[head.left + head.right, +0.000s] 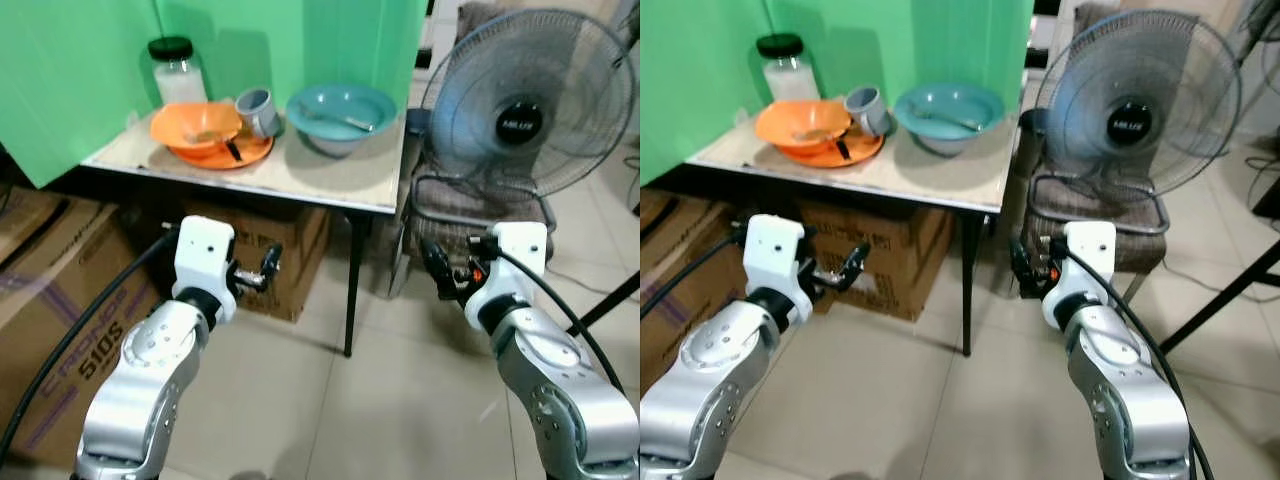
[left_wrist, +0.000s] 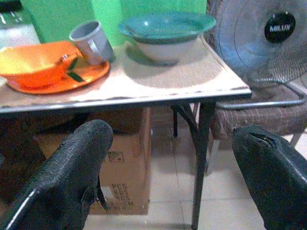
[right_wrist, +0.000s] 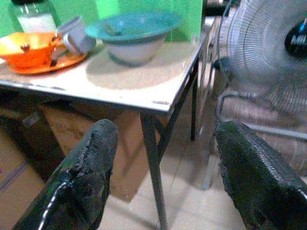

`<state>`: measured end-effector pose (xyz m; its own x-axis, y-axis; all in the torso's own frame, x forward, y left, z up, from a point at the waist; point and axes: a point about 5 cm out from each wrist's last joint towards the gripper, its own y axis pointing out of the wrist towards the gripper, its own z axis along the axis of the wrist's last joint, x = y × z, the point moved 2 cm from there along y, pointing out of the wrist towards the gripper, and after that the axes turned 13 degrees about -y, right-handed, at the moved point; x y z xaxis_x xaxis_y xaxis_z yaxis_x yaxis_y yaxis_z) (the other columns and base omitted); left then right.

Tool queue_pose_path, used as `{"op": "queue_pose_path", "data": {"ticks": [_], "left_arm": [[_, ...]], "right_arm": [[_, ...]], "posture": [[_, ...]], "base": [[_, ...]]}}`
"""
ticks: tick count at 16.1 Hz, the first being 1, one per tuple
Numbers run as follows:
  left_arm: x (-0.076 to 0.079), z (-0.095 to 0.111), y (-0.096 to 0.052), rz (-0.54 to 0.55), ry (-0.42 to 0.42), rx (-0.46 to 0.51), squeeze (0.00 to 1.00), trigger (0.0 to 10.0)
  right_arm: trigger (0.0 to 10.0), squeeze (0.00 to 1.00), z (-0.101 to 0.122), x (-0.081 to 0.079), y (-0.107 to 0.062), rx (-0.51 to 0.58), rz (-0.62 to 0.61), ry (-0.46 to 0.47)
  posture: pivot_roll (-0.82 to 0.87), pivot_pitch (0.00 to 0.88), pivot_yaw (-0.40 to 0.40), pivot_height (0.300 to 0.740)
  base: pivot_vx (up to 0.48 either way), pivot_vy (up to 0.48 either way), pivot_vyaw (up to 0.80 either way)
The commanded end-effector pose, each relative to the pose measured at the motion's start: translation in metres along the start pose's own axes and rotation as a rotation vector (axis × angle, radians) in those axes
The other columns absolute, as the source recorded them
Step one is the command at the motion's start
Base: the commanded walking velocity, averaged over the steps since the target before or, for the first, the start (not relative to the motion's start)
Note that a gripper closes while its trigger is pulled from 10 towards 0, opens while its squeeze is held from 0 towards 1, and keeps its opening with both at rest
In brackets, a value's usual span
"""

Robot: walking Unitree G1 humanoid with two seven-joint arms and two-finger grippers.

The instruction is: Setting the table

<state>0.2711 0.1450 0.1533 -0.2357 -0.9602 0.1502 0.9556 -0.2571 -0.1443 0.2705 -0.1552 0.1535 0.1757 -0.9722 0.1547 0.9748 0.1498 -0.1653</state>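
Ahead of my two grippers I count one table (image 1: 330, 180). On it are two bowls, one orange bowl (image 1: 195, 124) and one teal bowl (image 1: 340, 112), one orange plate (image 1: 250, 155), one grey cup (image 1: 257, 110) and one jar (image 1: 177, 72). Beyond my right gripper (image 1: 438, 268) stands one fan (image 1: 530, 100); near my left gripper (image 1: 268, 265) are two cardboard boxes (image 1: 290, 240).

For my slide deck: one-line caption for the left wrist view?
Open left gripper faces a small table bearing an orange bowl, grey cup and teal bowl, fan beside.
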Motion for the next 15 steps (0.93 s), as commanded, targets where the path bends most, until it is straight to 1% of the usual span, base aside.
{"op": "queue_pose_path", "data": {"ticks": [1,6,10,15], "left_arm": [[-0.0012,0.0077,-0.0011,-0.006,0.011,0.030,0.00,10.0],[-0.0022,0.0108,0.0008,-0.009,0.008,0.040,0.00,10.0],[-0.0024,0.0116,0.0010,-0.013,0.008,0.042,0.00,10.0],[-0.0042,0.0114,-0.0007,-0.010,0.007,0.043,0.00,10.0]], "right_arm": [[10.0,0.00,0.0033,-0.0003,0.0024,0.017,0.003,-0.004],[10.0,0.00,0.0033,-0.0003,0.0047,0.022,-0.003,0.002],[10.0,0.00,-0.0005,0.0003,0.0040,0.006,-0.013,0.005],[10.0,0.00,-0.0012,-0.0015,0.0035,0.013,-0.012,0.013]], "posture": [[0.10,0.000,0.005,0.740],[0.10,0.000,0.011,0.740],[0.10,0.000,0.015,0.740],[0.10,0.000,0.019,0.740]], "base": [[0.304,0.000,0.00],[0.344,0.000,0.00],[0.382,0.000,-0.75],[0.385,0.000,0.00]]}}
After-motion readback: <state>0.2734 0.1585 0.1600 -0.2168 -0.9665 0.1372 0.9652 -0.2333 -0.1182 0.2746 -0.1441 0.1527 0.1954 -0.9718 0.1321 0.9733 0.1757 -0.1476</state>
